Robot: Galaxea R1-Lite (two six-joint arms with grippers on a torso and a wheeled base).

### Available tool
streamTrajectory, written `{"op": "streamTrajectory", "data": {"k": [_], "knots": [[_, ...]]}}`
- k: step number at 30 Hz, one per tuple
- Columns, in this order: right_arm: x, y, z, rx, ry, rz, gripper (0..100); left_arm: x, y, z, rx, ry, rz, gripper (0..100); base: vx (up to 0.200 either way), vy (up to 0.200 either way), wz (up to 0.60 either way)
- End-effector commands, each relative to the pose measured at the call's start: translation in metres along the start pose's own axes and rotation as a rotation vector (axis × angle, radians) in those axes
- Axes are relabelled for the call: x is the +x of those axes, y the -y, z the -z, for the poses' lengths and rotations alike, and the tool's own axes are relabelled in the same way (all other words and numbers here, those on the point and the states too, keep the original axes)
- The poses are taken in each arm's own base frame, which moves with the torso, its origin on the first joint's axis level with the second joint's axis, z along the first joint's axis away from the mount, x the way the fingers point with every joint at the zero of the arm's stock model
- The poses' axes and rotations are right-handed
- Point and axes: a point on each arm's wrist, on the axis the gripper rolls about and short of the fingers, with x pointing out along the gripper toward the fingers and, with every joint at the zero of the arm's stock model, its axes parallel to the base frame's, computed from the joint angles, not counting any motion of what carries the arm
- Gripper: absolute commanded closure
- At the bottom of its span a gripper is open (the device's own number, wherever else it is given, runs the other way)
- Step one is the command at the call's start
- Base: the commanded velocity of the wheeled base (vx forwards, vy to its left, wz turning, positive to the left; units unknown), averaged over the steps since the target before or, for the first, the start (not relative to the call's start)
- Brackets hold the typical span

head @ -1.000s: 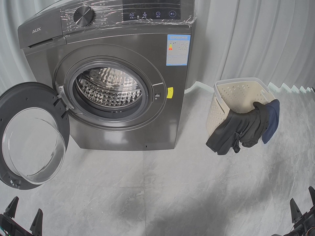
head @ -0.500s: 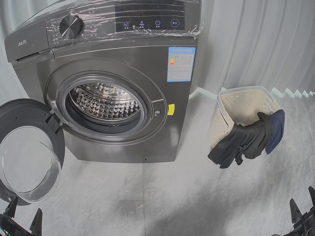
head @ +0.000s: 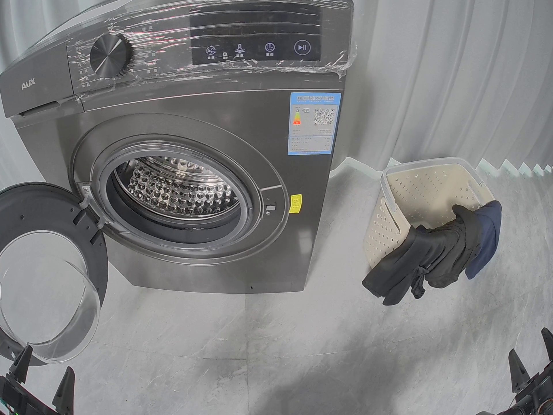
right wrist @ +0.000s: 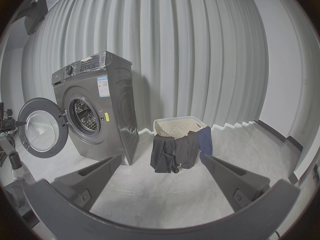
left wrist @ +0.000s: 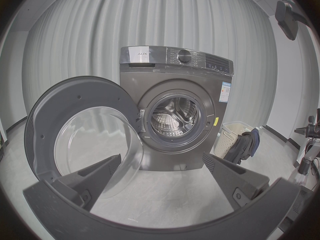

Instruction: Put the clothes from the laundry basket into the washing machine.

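A grey front-loading washing machine (head: 190, 145) stands on the floor with its round door (head: 49, 272) swung wide to the left, so the steel drum (head: 178, 188) shows. To its right sits a cream laundry basket (head: 429, 188) with dark clothes (head: 426, 255) and a navy garment (head: 487, 234) draped over its front rim. My left gripper (head: 43, 376) is low at the bottom left corner, open and holding nothing. My right gripper (head: 533, 355) is low at the bottom right corner, also open, well short of the basket (right wrist: 178, 125) and the clothes (right wrist: 176, 150).
Pale curtains (head: 449, 59) hang behind the machine and basket. Bare grey floor (head: 299, 353) stretches between me, the machine and the basket. The open door (left wrist: 83, 127) juts out on the left side, close to my left gripper.
The whole head view has shifted: the machine and basket sit lower and larger in the picture, so the camera has moved. Both grippers keep their places at the bottom corners.
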Motion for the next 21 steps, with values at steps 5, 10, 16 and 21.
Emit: {"op": "streamTrajectory", "data": {"k": [5, 10, 16, 21], "knots": [[-0.0004, 0.0000, 0.0027, 0.000, 0.005, 0.000, 0, -0.0002, -0.0002, 0.0043, 0.000, 0.003, 0.000, 0, 0.000, -0.200, 0.00], [-0.0004, 0.0000, 0.0029, 0.000, 0.004, 0.000, 0, -0.0002, -0.0002, 0.0045, 0.000, 0.002, 0.000, 0, 0.000, -0.200, 0.00], [-0.0004, 0.0000, 0.0027, 0.000, 0.005, 0.000, 0, -0.0002, -0.0002, 0.0045, 0.000, 0.002, 0.000, 0, 0.000, -0.200, 0.00], [-0.0004, 0.0000, 0.0027, 0.000, 0.005, 0.000, 0, -0.0002, -0.0002, 0.0043, 0.000, 0.003, 0.000, 0, 0.000, -0.200, 0.00]]}}
